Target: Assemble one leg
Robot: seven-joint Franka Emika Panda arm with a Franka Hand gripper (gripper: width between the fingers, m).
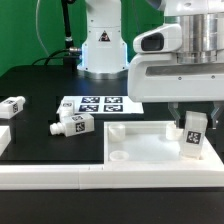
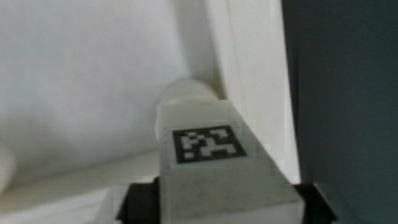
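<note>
Gripper (image 1: 194,124) clamped on the leg (image 1: 194,136): white block with a tapered tip and a black-and-white square tag. It sits upright in the white panel's (image 1: 140,142) corner, on the exterior view's right.

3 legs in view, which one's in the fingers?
The held leg, upright over a corner of the white panel at the exterior view's right, clamped between the fingers. The middle leg and far-left leg lie loose on the black table.
</note>
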